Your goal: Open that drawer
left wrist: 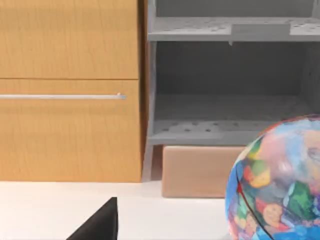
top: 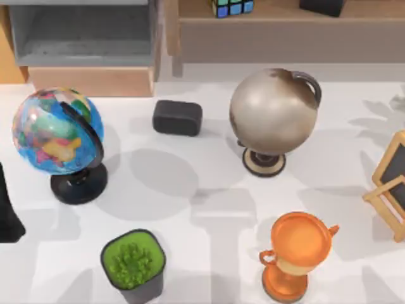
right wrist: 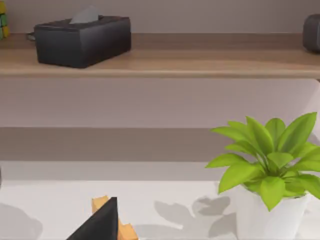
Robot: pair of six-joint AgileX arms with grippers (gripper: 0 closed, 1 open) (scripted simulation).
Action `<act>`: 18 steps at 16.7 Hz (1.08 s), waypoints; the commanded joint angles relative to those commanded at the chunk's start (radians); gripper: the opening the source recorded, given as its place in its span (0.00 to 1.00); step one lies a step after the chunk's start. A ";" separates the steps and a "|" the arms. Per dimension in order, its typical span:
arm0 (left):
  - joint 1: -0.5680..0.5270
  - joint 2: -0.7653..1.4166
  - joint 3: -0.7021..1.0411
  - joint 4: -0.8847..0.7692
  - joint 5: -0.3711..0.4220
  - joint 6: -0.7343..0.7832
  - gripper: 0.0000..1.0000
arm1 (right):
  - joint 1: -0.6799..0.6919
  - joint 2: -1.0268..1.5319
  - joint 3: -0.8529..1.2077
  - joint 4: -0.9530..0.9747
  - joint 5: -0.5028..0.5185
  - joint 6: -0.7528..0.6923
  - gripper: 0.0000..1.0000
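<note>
Drawer (left wrist: 67,130) with its thin silver handle (left wrist: 62,96) sits shut in the wooden cabinet (left wrist: 70,40) at the table's far left, beside a grey shelf unit (top: 82,35) and behind the colourful globe (top: 57,131). Left gripper (left wrist: 100,225) hangs well short of that handle; right gripper (right wrist: 100,222) faces a potted plant (right wrist: 267,170). Whether either gripper's fingers are spread or closed, I cannot tell.

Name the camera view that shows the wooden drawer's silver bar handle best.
The left wrist view: the silver bar handle runs across the wooden drawer front, seen face-on. The top view catches just the cabinet's wooden edge.
</note>
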 joint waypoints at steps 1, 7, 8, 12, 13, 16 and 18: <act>0.000 0.000 0.000 0.000 0.000 0.000 1.00 | 0.000 0.000 0.000 0.000 0.000 0.000 1.00; -0.105 0.169 0.090 0.116 -0.109 0.000 1.00 | 0.000 0.000 0.000 0.000 0.000 0.000 1.00; -0.138 0.231 0.117 0.151 -0.142 0.000 1.00 | 0.000 0.000 0.000 0.000 0.000 0.000 1.00; -0.277 0.503 0.227 0.293 -0.277 0.004 1.00 | 0.000 0.000 0.000 0.000 0.000 0.000 1.00; -0.309 0.566 0.251 0.325 -0.308 0.006 1.00 | 0.000 0.000 0.000 0.000 0.000 0.000 1.00; -0.386 0.711 0.310 0.402 -0.382 0.010 1.00 | 0.000 0.000 0.000 0.000 0.000 0.000 1.00; -0.415 0.760 0.332 0.431 -0.411 0.012 1.00 | 0.000 0.000 0.000 0.000 0.000 0.000 1.00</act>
